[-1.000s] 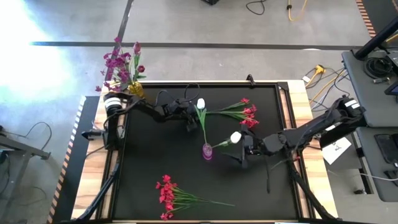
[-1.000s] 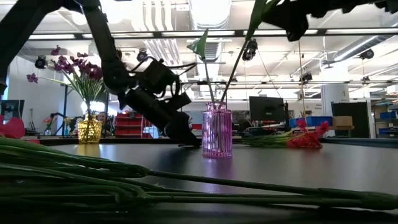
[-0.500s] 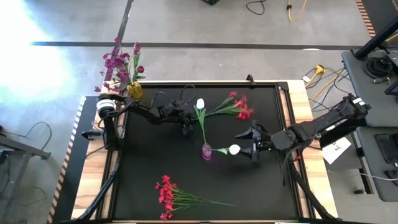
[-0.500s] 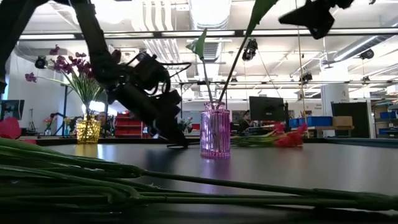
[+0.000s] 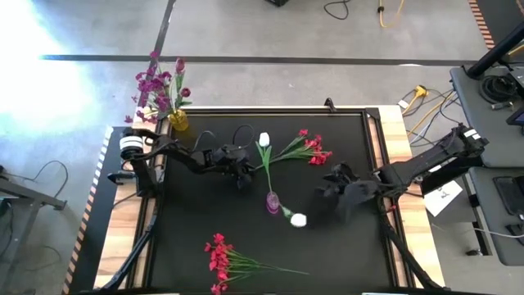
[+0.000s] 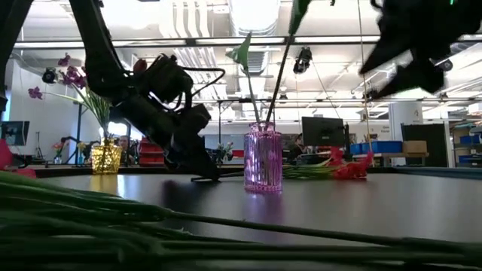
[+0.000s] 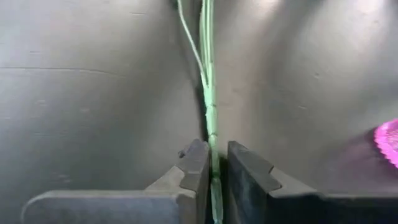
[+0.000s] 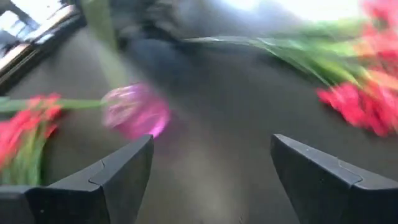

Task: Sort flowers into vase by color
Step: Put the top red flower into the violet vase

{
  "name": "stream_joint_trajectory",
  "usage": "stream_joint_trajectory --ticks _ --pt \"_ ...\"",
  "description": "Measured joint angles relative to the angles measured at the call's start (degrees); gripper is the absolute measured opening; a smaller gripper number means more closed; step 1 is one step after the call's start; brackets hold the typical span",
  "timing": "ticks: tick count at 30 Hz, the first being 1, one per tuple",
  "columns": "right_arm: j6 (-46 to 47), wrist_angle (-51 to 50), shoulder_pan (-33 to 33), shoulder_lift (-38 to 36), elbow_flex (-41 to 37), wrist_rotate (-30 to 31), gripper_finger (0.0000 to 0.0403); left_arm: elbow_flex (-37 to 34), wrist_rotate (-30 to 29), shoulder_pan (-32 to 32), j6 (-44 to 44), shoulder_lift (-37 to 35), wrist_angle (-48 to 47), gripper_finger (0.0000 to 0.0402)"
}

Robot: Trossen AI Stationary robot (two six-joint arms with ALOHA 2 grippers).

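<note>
A pink glass vase stands mid-table and holds two white tulip flowers, one head toward the far edge and one toward the near edge. A red-pink cluster lies on the mat right of the vase, its green stem running left to my left gripper, which is shut on it. My right gripper hangs open above the mat, right of the vase, with nothing between its fingers. A second red cluster lies near the front edge. My left gripper pinches the red-pink cluster's thin green stem between its two fingers, near the stem's bare end. The fingers slant down to the mat from the table's left, and the stem runs on ahead along them. The cluster lies flat on the mat.
A yellow vase with purple flowers stands at the table's far left corner. The black mat has bare room at the near right. Wooden table edges frame the mat.
My left gripper has gone toward the table's left edge with the stem, and the red-pink cluster has slid left along the mat. My right gripper has drawn back toward the right edge, away from the white tulip, whose head has swung round to the vase's near side.
</note>
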Motion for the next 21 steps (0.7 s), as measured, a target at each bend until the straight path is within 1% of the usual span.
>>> stream_joint_trajectory --ticks 4,6,8,10,13,15,18,21 --pt "18.9 1.6 -3.0 1.6 -4.4 0.2 0.0304 1.1 1.3 -1.8 -0.1 0.1 -0.3 0.0083" --pt "25.8 4.5 -5.2 2.9 -7.0 0.2 0.0299 1.9 1.5 -2.2 0.9 0.1 -0.3 0.0109" --pt "30.6 8.4 -7.6 4.3 -8.9 -0.4 0.0294 2.5 1.5 -2.2 2.1 0.0 -0.6 0.0135" --pt "32.2 12.7 -10.5 5.9 -9.7 -1.5 0.0290 2.8 1.3 -2.2 3.4 -0.6 -1.7 0.0160" --pt "31.5 19.2 -15.3 8.8 -9.8 -1.8 0.0285 2.7 1.3 -2.1 5.6 -2.4 -3.1 0.0195" --pt "30.9 22.8 -19.1 11.6 -9.3 -3.6 0.0281 2.1 1.2 -2.1 7.2 -4.2 -3.1 0.0214" --pt "32.4 28.2 -24.4 17.5 -8.2 -7.3 0.0274 0.7 1.1 -2.1 9.6 -7.8 -4.3 0.0238" --pt "34.1 36.9 -28.5 24.6 -6.6 -10.4 0.0265 -0.8 0.9 -2.1 10.4 -11.5 -4.1 0.0252"
